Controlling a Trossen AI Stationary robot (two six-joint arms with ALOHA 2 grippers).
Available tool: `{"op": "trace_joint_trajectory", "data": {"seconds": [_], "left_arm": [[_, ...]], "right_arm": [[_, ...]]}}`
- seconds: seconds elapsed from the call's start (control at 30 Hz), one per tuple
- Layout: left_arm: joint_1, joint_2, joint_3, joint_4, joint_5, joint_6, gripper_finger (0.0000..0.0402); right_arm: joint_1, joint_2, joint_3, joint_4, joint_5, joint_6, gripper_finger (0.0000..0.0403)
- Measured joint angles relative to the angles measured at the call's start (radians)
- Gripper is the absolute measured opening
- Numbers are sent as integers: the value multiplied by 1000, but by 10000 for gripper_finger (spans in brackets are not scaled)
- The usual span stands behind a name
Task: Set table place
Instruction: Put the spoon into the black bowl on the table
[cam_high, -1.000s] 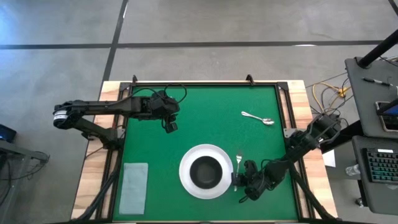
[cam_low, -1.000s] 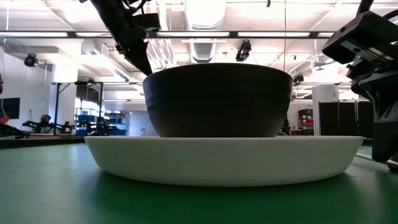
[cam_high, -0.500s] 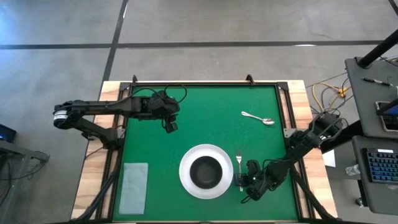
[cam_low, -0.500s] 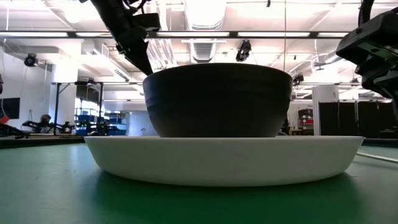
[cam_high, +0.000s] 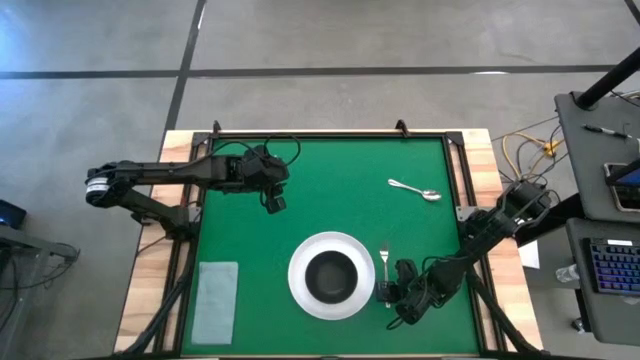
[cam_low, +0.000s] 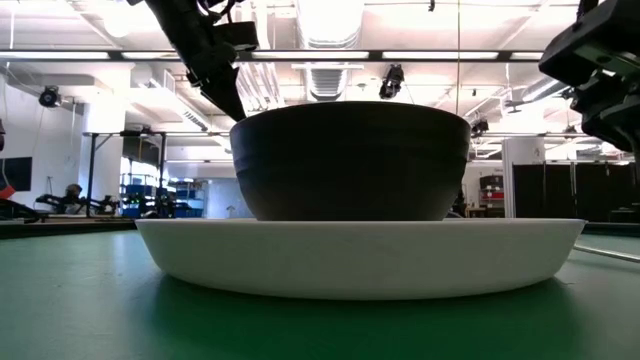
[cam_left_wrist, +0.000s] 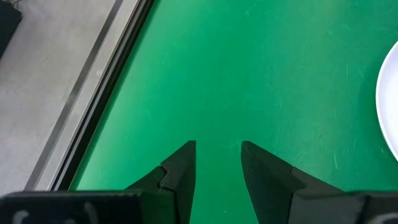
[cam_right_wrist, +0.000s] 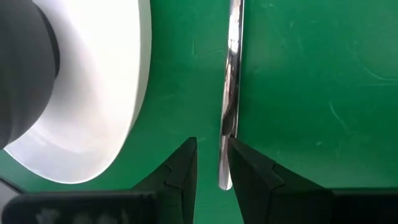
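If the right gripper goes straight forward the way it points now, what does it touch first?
Most likely the fork: the right gripper has its slightly parted fingers above the handle end and points mostly down at it. The plate lies off to one side.

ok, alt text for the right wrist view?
The right gripper has its two dark fingers above the handle end of a silver fork lying flat on the green table. Beside the fork is a white plate holding a dark bowl.

Both arms are dark and jointed; the left arm (cam_high: 170, 175) has a pale round shoulder cap and looping black cables.
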Motion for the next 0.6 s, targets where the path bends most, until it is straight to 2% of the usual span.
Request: {"op": "trace_joint_trajectory", "data": {"seconds": [0.2, 0.3, 0.43, 0.6], "left_arm": [[0, 0, 0, 0, 0, 0, 114], [0, 0, 0, 0, 0, 0, 114], [0, 0, 0, 0, 21, 2, 114], [0, 0, -1, 0, 35, 2, 114]], "right_arm": [[0, -7, 1, -1, 17, 0, 84], [-2, -31, 16, -48, 82, -3, 84], [-15, -91, 74, -304, 163, -9, 83], [-63, -170, 218, -795, 212, -156, 73]]}}
